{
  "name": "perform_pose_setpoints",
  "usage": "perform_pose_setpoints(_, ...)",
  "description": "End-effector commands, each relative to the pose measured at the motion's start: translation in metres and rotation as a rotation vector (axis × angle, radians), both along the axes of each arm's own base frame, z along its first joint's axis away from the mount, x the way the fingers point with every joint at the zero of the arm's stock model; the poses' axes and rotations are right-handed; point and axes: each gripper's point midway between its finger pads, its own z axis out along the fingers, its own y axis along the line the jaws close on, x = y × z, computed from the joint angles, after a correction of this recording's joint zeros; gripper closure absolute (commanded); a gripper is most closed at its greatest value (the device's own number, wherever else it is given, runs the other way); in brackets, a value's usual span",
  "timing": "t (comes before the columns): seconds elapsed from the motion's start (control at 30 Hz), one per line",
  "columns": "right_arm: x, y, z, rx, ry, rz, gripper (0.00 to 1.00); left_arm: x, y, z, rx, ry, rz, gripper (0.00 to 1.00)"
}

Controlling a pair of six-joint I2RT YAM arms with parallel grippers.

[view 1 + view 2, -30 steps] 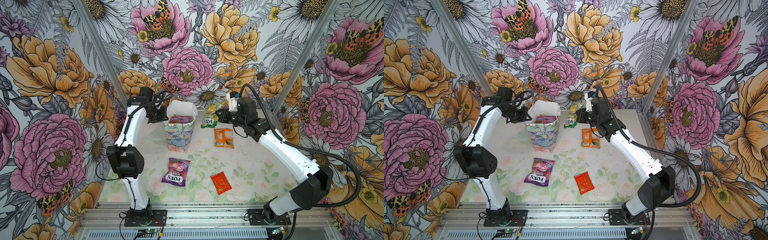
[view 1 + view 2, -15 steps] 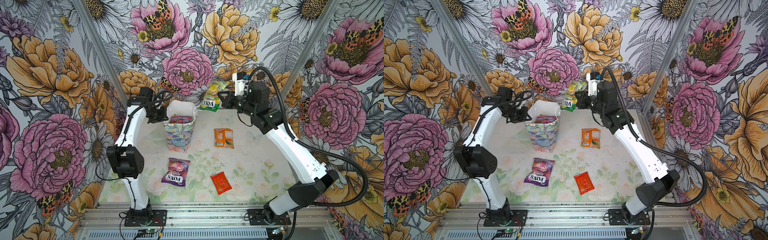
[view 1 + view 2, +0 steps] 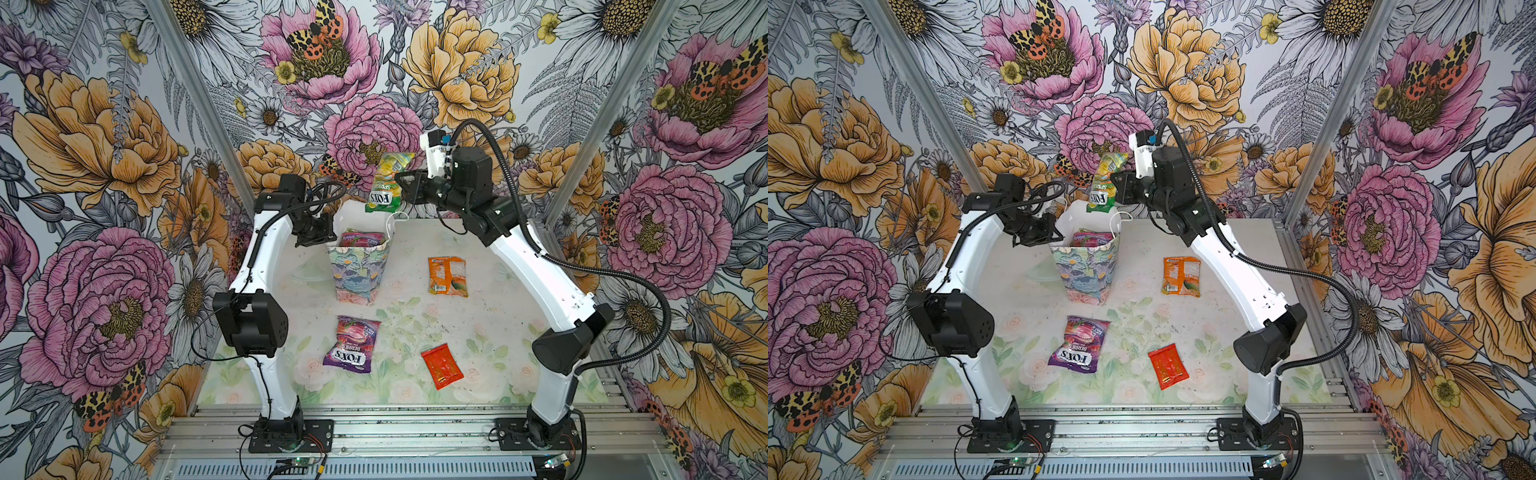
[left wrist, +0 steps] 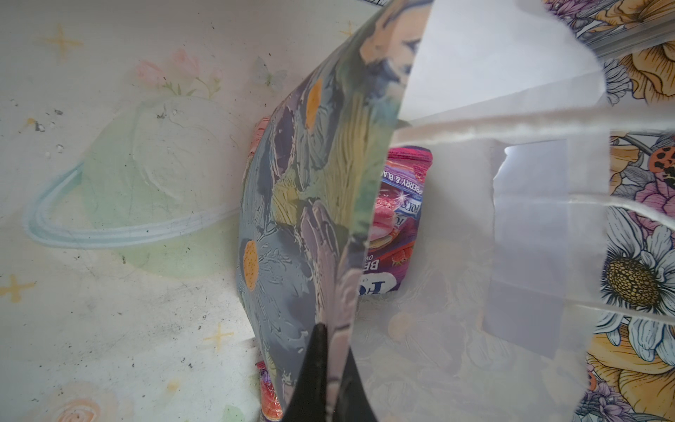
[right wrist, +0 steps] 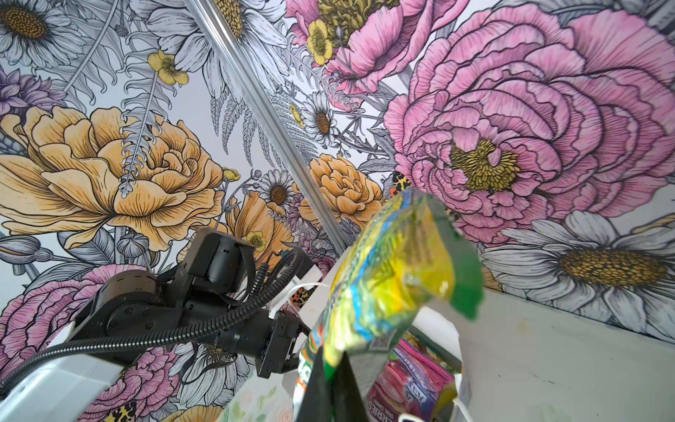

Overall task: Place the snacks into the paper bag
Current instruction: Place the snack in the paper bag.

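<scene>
Left fingers (image 4: 314,372) pinch the paper bag (image 3: 357,270), one purple packet (image 3: 360,240) already inside. Right fingers (image 5: 321,387) clamp a green packet (image 3: 386,183) above it. Three loose packets (image 3: 446,275) remain.

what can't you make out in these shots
- In both top views the walls of the paper bag hide whatever lies below the purple packet.
- Left wrist view: all of the left pincer but its tips is cut off by the frame edge.
- Right wrist view: the green packet is blurred, print unreadable, and covers part of the right pincer.
</scene>
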Motion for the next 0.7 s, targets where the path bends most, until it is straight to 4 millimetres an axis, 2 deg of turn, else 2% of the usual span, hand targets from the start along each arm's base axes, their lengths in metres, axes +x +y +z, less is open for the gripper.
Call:
perform_pose_setpoints(0.0,0.001,0.017,0.01,0.019,-0.032,0.038,1.0,-0.003,-0.001,0.024,-0.033,-0.067,-0.004,1.0)
perform_pose_setpoints(0.13,0.012,0.031,-0.009,0.01,0.006,0.053,1.0,-0.003,-0.002,0.024,-0.035,-0.067,-0.007,1.0)
perform_pose_setpoints(0.43,0.029,0.042,-0.055,-0.047,0.083,0.046,1.0,-0.003,-0.001,0.025,-0.037,-0.069,-0.004,1.0)
perform_pose_setpoints(0.67,0.038,0.057,-0.079,-0.049,0.127,0.075,1.0,-0.003,0.0,0.025,-0.037,-0.069,-0.003,1.0)
